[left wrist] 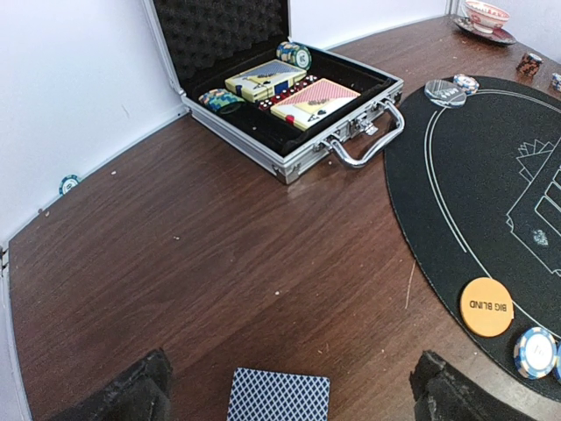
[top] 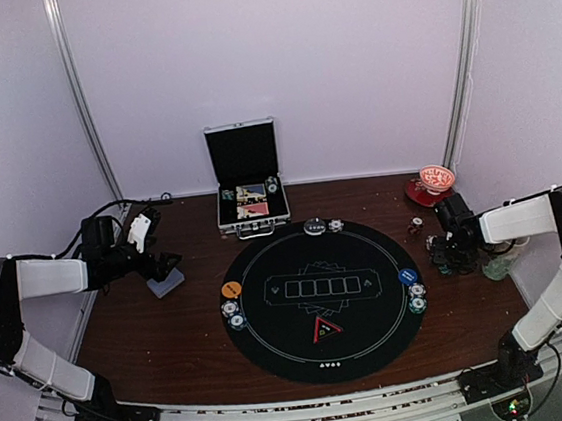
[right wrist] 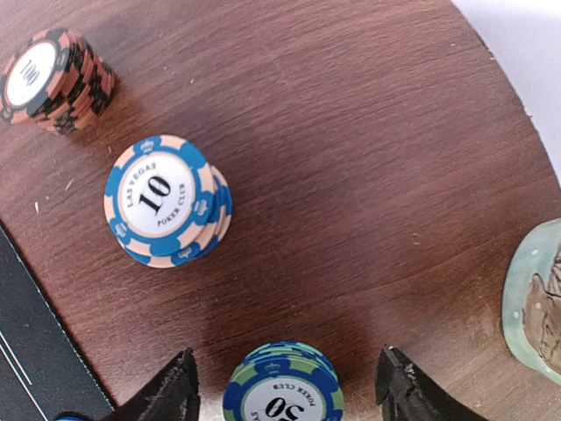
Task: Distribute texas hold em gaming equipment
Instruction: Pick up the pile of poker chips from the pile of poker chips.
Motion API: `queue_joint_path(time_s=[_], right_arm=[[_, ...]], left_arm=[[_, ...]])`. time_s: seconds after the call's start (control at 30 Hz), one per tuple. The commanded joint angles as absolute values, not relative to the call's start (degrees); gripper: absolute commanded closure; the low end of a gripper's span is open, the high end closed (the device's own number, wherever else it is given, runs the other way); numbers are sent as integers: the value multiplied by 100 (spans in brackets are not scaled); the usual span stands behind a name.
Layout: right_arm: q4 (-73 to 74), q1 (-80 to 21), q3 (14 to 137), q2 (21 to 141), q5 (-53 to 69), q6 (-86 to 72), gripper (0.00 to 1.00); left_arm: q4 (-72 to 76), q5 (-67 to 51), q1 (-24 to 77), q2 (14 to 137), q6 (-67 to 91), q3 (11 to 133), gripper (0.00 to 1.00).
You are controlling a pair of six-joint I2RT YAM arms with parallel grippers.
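Note:
In the left wrist view a stack of blue diamond-backed playing cards point(left wrist: 279, 396) lies on the wood between my left gripper's point(left wrist: 285, 399) wide-open fingers, with clear gaps on both sides. From above, that gripper point(top: 162, 273) hangs left of the black mat point(top: 276, 357). My right gripper point(right wrist: 285, 395) straddles a green-and-blue "50" chip stack point(right wrist: 282, 390); wood shows between the stack and each finger point(right wrist: 166, 395). A blue "10" stack point(right wrist: 166, 202) and a red-black "100" stack point(right wrist: 57, 79) stand beyond it. An orange BIG BLIND disc point(left wrist: 486, 307) and a blue disc point(top: 407, 276) lie on the mat.
The open silver case point(left wrist: 351, 132) holds card boxes and chips at the back. A red bowl point(top: 437, 182) and a glass point(right wrist: 535, 303) stand near the right gripper point(top: 444, 254). A loose teal chip point(left wrist: 70, 184) lies by the back wall. Chip pairs sit at the mat's sides.

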State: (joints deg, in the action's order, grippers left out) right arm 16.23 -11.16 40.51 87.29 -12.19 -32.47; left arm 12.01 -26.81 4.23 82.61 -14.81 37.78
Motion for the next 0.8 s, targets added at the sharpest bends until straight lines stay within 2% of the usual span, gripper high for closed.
queue_joint_path(time_s=[0.0, 0.23, 0.77], right_arm=[[1474, -1072, 3985, 8776, -1110, -3221, 33], [1484, -1072, 3918, 8710, -1125, -3220, 42], [1538, -1114, 3816, 8444, -1098, -3226, 50]], left_arm=[[1397, -2742, 399, 8303, -1459, 3805, 2], [1397, -2731, 399, 8305, -1458, 3806, 2], [1389, -2705, 401, 8333, -1461, 3814, 2]])
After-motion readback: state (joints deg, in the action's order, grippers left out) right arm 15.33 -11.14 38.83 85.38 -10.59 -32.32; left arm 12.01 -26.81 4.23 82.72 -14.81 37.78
